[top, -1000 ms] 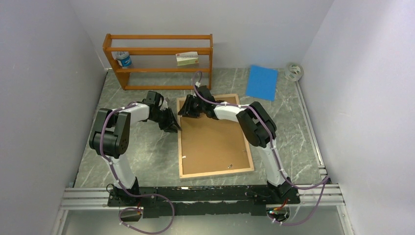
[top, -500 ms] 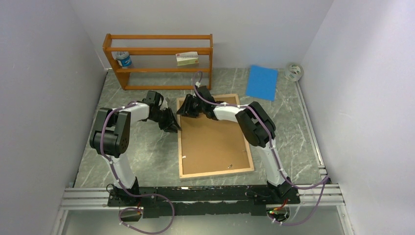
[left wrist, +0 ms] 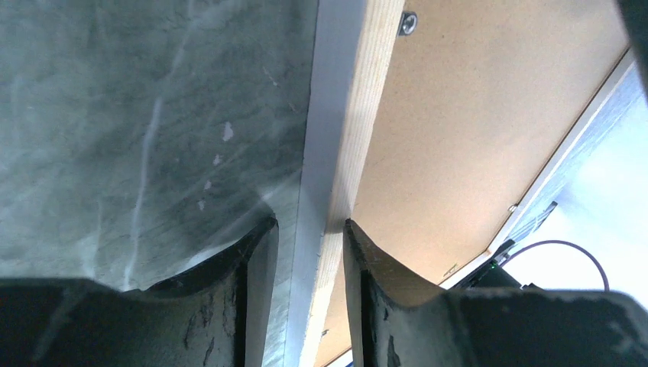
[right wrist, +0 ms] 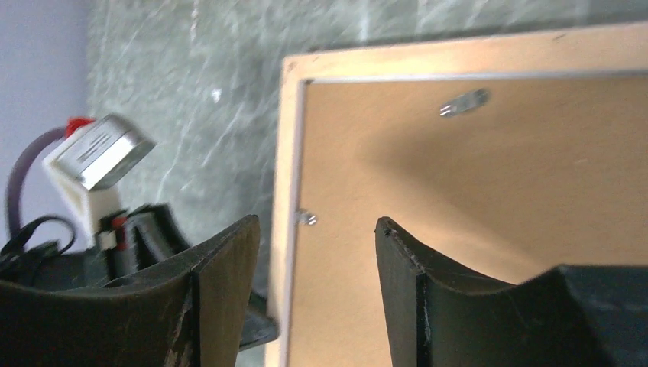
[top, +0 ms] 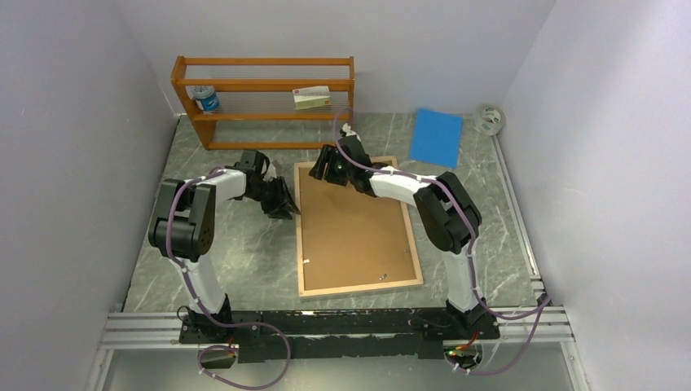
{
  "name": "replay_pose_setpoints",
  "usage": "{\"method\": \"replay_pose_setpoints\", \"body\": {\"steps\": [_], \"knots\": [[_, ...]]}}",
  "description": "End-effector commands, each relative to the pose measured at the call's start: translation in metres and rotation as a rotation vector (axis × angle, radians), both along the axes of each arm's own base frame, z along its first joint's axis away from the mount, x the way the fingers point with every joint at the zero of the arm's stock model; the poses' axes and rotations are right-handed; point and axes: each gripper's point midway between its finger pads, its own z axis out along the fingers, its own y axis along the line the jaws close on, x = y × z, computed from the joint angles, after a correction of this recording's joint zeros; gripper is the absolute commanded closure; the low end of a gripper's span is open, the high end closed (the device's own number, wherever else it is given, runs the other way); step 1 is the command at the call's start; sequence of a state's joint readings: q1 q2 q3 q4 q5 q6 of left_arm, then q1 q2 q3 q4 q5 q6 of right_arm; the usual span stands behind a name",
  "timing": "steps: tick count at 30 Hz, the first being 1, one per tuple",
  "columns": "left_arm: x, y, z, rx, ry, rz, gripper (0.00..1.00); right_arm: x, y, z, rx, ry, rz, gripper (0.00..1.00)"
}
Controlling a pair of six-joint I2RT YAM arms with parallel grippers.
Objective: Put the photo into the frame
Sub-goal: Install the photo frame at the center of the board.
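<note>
Lifting back to the top edge of the frame [top: 358, 287], our right pincer [top: 330, 167] gapes empty. The left pincer [left wrist: 309, 225] straddles its left rail, grip uncertain. The frame lies face-down in the middle of the desk [top: 244, 252], backing board [top: 354, 236] seated; we see no photo.

- We see a grey-green marbled tabletop [top: 236, 261], evenly lit, with only soft shadows on it.
- Plain pale walls close it in on three sides: a back wall [top: 424, 49], a left wall [top: 65, 147] and a right wall [top: 603, 179].
- An orange wooden shelf rack [top: 261, 84] stands at the far left of the tabletop, against the back wall.
- Aluminium rails [top: 147, 326] run along the near edge.
</note>
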State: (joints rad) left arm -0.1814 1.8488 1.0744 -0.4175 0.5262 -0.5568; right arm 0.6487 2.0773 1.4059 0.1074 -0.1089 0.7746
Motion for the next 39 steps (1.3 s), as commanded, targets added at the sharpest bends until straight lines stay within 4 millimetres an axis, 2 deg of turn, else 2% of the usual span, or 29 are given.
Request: {"method": "replay_pose_setpoints", "body": {"steps": [1, 5, 12, 26, 33, 39], "knots": [[0.011, 0.005, 0.007, 0.018, -0.048, -0.008, 0.57, 0.036, -0.038, 0.011, -0.101, -0.073, -0.135, 0.39], [0.011, 0.005, 0.007, 0.020, -0.043, -0.013, 0.58, 0.052, -0.045, 0.003, -0.113, -0.079, -0.155, 0.38], [0.008, 0.004, 0.004, 0.010, -0.030, -0.016, 0.60, 0.066, -0.042, -0.017, -0.115, -0.055, -0.157, 0.37], [0.007, 0.004, 0.000, 0.011, -0.017, -0.012, 0.62, 0.073, -0.023, -0.036, -0.044, -0.015, -0.122, 0.41], [0.006, 0.003, -0.002, 0.007, -0.010, -0.011, 0.63, 0.077, -0.021, -0.049, -0.035, 0.007, -0.124, 0.43], [0.007, 0.003, -0.002, 0.007, -0.009, -0.013, 0.63, 0.075, -0.013, -0.046, 0.052, 0.009, -0.091, 0.44]]}}
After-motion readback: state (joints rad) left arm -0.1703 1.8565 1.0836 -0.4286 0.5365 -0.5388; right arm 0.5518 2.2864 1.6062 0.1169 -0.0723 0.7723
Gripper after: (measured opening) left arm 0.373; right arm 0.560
